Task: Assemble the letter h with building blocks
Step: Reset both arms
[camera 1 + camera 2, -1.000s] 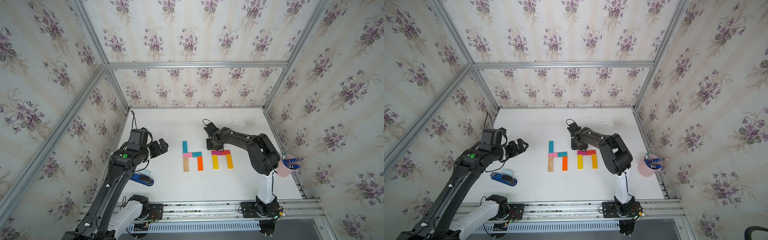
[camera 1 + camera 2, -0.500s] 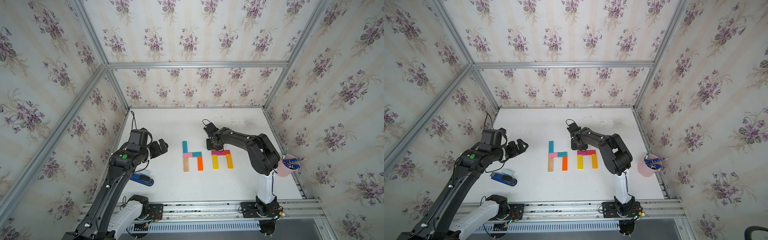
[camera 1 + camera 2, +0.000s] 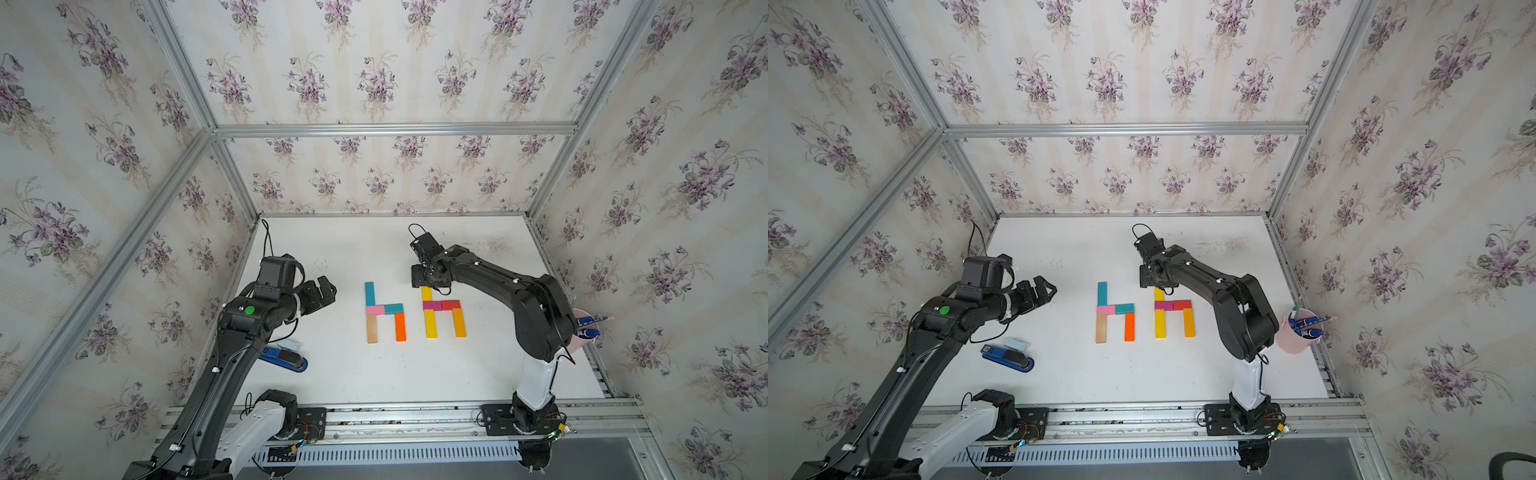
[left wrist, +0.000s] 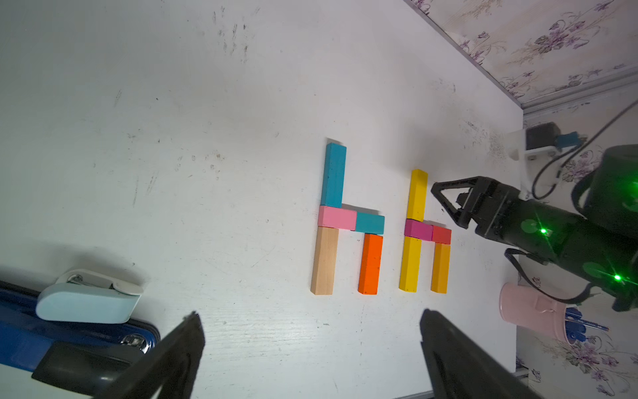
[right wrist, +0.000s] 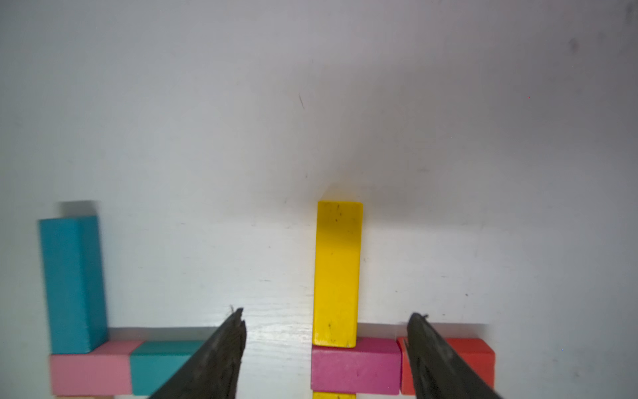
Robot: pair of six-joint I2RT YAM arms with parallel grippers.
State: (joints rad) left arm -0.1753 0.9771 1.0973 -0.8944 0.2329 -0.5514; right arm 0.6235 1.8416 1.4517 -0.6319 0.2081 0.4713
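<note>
The right pincer (image 5: 328, 313), spread and pinching nothing, is rising clear above the yellow block (image 5: 337, 273), which lies flat on the surface (image 5: 310, 103), long axis straight ahead, its near end butted against the magenta block (image 5: 355, 366); the left pincer (image 4: 310, 312), also spread, hangs well apart.

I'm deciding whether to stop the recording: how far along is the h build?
Nearly finished. Done: two h shapes lie flat, one topped by a teal bar, one by a yellow bar. In hand: nothing; the right pincer is rising open above the yellow bar without touching it, the left pincer open, off to the side. Left: probably only backing both pincers away.
</note>
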